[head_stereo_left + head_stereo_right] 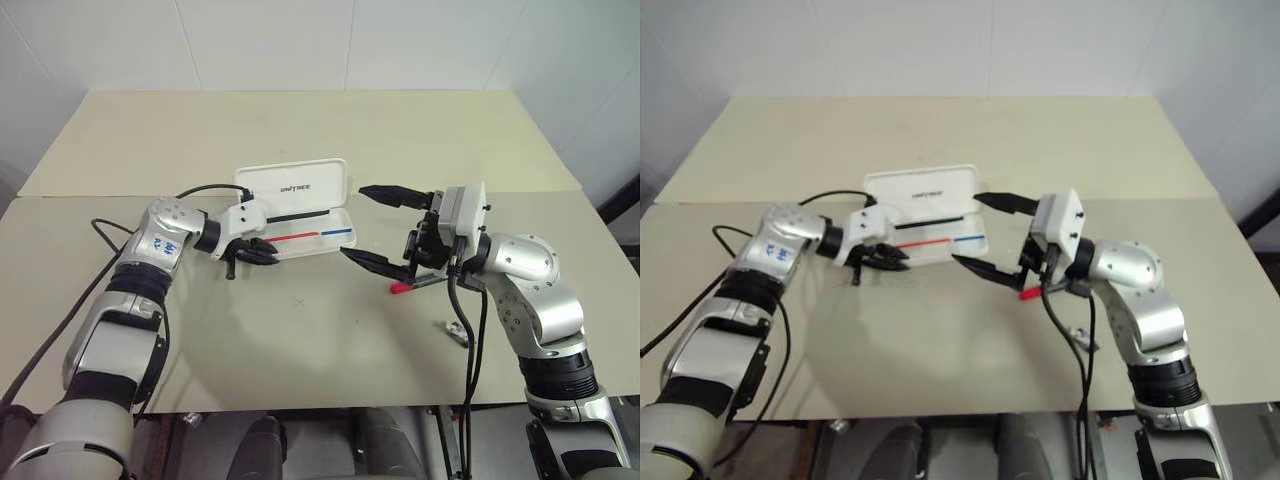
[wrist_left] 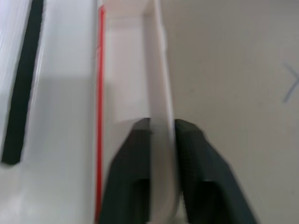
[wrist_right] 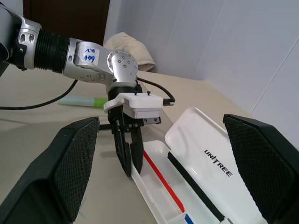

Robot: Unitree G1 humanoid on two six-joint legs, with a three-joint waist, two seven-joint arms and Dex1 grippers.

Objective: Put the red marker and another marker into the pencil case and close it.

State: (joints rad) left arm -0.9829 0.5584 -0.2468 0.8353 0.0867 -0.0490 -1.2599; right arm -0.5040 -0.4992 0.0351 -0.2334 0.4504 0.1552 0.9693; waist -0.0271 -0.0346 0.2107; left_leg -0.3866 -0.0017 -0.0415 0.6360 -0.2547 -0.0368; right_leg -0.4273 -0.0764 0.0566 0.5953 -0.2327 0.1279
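The pencil case (image 1: pixel 300 190) lies open in the middle of the table, its lid with dark lettering tipped back and a red and a blue stripe in the tray. My left gripper (image 1: pixel 262 252) is shut on the tray's near wall (image 2: pixel 162 93) at its left end. My right gripper (image 1: pixel 355 222) hovers open to the right of the case, pointing left, with nothing between its fingers. The red marker (image 1: pixel 401 287) lies on the table under that gripper, its red end showing and its barrel mostly hidden. The light-green marker (image 3: pixel 86 101) lies on the table beyond my left arm.
A small dark grey clip-like piece (image 1: pixel 455 331) lies on the table near my right forearm. A black cable (image 1: pixel 105 235) trails from my left wrist across the table's left side. The table (image 1: pixel 300 340) has bare room in front of the case.
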